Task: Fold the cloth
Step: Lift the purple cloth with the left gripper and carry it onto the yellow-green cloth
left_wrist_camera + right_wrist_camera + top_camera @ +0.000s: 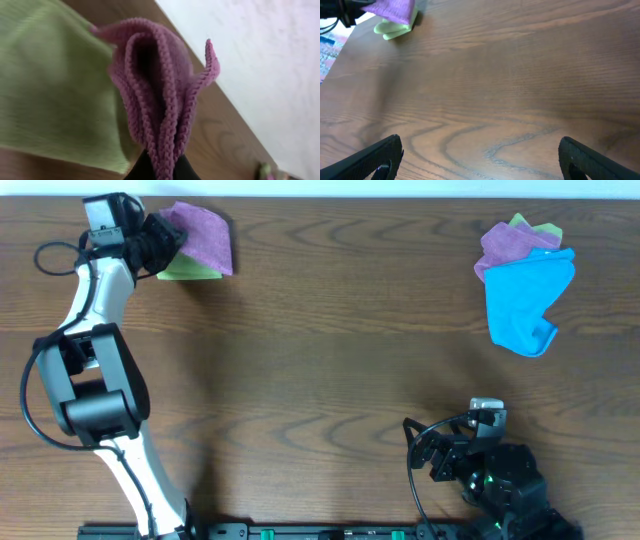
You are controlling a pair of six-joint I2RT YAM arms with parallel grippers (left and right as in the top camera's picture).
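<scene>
Left wrist view: left gripper (161, 169) pinches the cloth (160, 90) edge over a green cloth (55, 85). Right gripper (480, 160) gapes idle. I'd drag slow, matching corners.

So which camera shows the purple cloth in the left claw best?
Left wrist view: the purple cloth is close up, pinched in the shut left claw. Overhead shows it small; the right wrist view catches only a distant bit.

right gripper (480, 150) spread wide, cloth (395, 9) far left

Overhead top-down, wrist views low, sharing cloth (200, 235)
</scene>
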